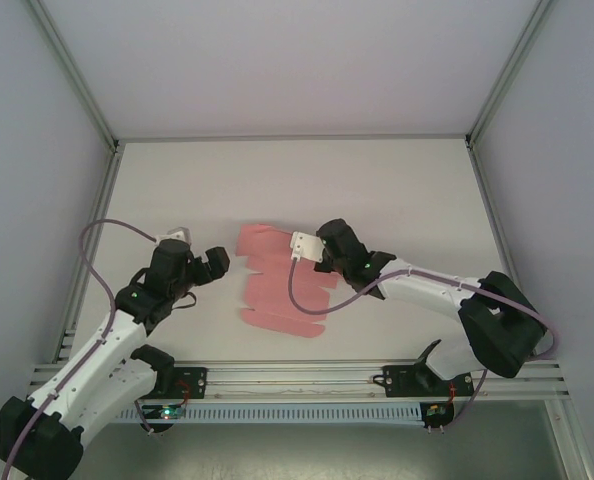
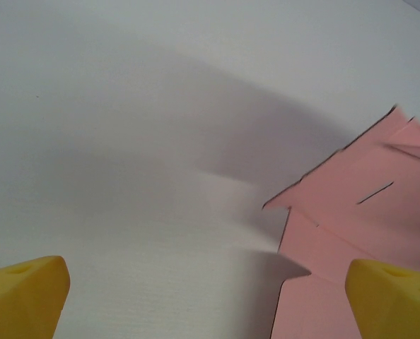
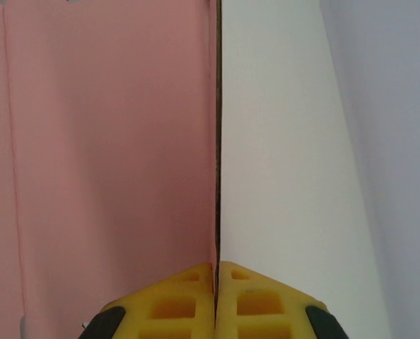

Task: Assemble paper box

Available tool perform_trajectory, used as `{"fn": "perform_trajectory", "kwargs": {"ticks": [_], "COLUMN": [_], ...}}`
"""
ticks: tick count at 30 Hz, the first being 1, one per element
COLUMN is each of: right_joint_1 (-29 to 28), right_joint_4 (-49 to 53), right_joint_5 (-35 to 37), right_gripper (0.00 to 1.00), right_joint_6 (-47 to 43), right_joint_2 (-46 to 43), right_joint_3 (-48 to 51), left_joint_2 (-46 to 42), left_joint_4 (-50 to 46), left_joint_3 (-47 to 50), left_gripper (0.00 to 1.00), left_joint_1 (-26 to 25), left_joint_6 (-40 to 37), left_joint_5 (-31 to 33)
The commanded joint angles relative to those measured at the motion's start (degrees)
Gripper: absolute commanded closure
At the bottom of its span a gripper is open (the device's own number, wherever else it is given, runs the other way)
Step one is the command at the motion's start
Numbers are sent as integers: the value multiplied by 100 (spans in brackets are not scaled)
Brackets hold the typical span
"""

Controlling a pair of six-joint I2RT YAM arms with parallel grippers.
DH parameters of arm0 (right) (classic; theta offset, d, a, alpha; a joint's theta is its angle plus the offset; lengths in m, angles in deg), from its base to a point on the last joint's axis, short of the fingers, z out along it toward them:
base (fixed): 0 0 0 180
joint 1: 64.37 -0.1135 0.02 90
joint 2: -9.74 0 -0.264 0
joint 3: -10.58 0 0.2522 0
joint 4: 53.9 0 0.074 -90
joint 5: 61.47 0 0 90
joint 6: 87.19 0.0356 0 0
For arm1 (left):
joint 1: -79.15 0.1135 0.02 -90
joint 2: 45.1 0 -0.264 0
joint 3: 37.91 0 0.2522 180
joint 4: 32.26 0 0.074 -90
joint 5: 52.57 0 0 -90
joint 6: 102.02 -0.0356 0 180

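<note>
Right gripper (image 3: 216, 272) pressed together at the back edge of the paper box (image 1: 272, 285), a flat pink cut-out sheet lying mid-counter (image 1: 377, 190); whether card is pinched cannot be told. Left gripper (image 1: 217, 262) spread wide, just beside the sheet's left edge.

One paper box (image 1: 280, 285); left tool (image 1: 215, 263), right tool (image 3: 216, 277): two.

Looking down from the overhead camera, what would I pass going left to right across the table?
left gripper → flat pink paper box → white right arm
</note>
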Motion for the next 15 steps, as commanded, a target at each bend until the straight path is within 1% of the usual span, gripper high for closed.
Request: {"fn": "perform_trajectory", "kwargs": {"ticks": [1,5,11,13,15], "right_joint_1": [-100,-222,-418,-473,-487], "right_joint_4": [-1068,-2339,-4395,-4936,-5082], "right_joint_5": [346,721,1520,1547,1424], "right_gripper": [100,100,100,100,100], "right_joint_6": [-862,-1599,-2646,-2805,-2769], "right_joint_2": [9,194,889,1102,1192], "right_joint_3": [275,680,1087,1208,1285], "left_joint_2": [88,306,749,862,962], "left_joint_4": [280,483,537,594,657], "left_joint_3": [-236,-341,-551,-578,-605], "left_gripper": [0,0,0,0,0], "left_joint_1": [-63,-63,-63,-63,-63], "left_joint_6": [-147,-190,-247,-252,-278], "left_joint_5": [34,-106,-210,-243,-271]}}
